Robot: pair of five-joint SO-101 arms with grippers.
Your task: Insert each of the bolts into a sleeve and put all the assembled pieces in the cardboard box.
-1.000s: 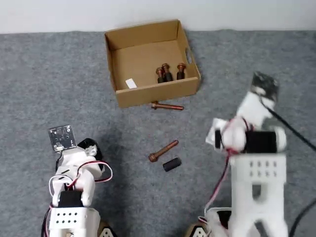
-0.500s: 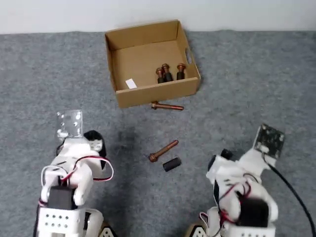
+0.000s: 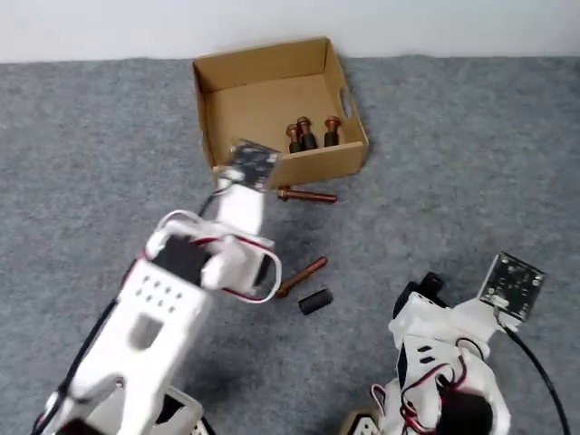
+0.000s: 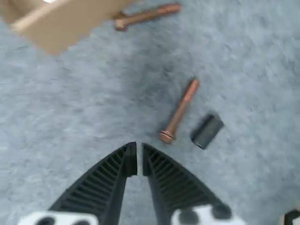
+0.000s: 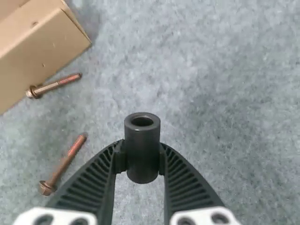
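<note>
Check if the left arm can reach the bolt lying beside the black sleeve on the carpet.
Probably yes: the left gripper sits just short of the bolt, with bare carpet between them. Its jaws are shut, so they'd need opening first; the sleeve lies alongside, apart.

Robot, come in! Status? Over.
Left tool shut, empty, just short of a loose bolt. Right tool shut on a sleeve. Three assembled pieces in the cardboard box; second bolt and spare sleeve lying loose. Nothing in the way.

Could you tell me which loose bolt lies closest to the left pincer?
The bolt beside the loose black sleeve; the other bolt lies by the cardboard box.
</note>
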